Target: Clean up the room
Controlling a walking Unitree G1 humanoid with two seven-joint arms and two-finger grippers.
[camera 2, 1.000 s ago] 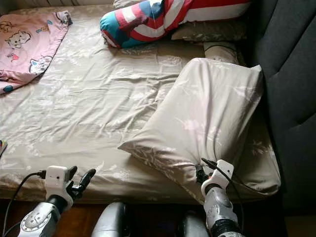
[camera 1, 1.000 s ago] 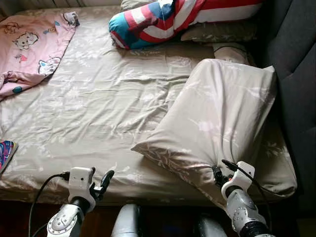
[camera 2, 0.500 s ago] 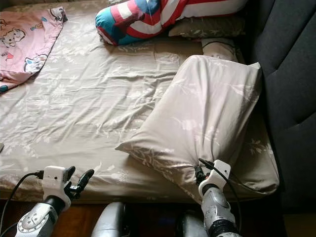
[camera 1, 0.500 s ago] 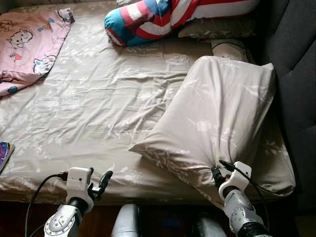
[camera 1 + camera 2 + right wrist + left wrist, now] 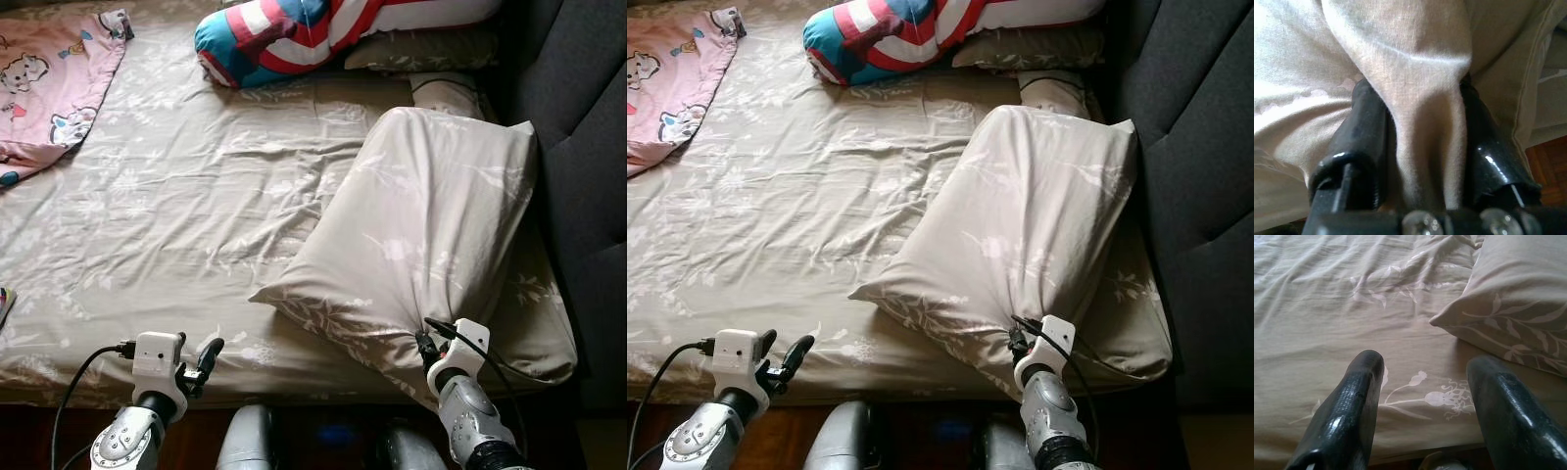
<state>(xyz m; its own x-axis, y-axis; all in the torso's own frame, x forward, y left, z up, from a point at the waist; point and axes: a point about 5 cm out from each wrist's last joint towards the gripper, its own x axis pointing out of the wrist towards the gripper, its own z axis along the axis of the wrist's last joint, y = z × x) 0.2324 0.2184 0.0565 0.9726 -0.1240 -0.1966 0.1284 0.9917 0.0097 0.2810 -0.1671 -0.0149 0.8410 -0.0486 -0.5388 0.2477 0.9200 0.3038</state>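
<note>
Shifted toward 10 o'clock with the camera: pillow (image 5: 431,225), bed (image 5: 176,215). Right gripper (image 5: 1415,132) jaws pinching pillow corner at 5 o'clock; left gripper (image 5: 1425,396) jaws spread at 7.

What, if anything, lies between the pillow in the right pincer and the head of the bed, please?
The beige leaf-print pillow, clamped in the right pincer, already nearly reaches the dark headboard. A smaller beige pillow lies beyond it.

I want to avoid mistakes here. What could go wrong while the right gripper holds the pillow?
The right gripper pinches only a bunched fold of the beige pillow, so the cloth might slip out when lifted. The pillow could also drag and wrinkle the bedsheet further. The left gripper is open above the sheet, giving no support.
</note>
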